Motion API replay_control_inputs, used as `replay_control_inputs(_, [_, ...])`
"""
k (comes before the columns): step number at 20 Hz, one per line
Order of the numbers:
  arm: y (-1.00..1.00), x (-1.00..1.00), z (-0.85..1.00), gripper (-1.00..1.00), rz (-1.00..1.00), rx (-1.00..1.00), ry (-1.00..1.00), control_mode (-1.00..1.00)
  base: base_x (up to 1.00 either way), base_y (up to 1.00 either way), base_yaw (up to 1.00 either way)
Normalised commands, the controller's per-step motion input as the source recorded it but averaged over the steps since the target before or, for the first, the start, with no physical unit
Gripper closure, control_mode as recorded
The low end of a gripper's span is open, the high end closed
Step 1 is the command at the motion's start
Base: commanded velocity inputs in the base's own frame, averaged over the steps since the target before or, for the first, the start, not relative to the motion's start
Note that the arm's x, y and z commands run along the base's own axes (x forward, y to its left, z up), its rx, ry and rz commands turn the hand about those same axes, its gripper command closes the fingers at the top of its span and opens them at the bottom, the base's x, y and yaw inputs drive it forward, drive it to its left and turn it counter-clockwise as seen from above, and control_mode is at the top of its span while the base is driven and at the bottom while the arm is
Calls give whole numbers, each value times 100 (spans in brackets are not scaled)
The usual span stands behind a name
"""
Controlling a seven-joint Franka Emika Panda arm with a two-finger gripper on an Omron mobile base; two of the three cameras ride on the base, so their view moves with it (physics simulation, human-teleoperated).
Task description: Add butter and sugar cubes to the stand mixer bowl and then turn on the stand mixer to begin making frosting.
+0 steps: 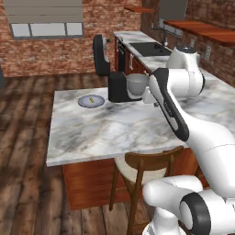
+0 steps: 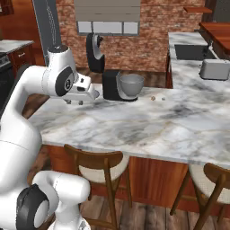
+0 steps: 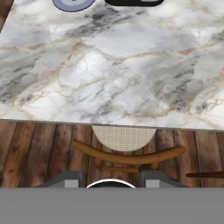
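Currently the pincer (image 2: 92, 95) hangs above the near edge of the marble bench (image 1: 114, 131), holding nothing; whether its jaws stand open or shut cannot be told. The butter (image 1: 92, 99) lies on the grey-blue plate (image 1: 82, 102), just left of the stand mixer (image 1: 118, 87), whose stand mixer bowl (image 1: 137, 84) faces right. The sugar cubes (image 2: 153, 97) lie on the bench right of the bowl. The step in hand appears to be reaching the butter: advance over the plate, align the jaws across the stick's narrow width, and descend vertically without touching the rim.
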Motion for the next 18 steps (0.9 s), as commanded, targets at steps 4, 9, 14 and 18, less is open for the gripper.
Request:
replay_control_inputs(4, [0, 0, 0, -100, 0, 0, 0, 100, -15, 3, 0])
replay_control_inputs(9, [0, 0, 0, -100, 0, 0, 0, 100, -65, 60, 3])
replay_control_inputs(14, [0, 0, 0, -100, 0, 0, 0, 100, -17, 98, 1])
replay_control_inputs(18, [0, 0, 0, -100, 0, 0, 0, 100, 0, 100, 0])
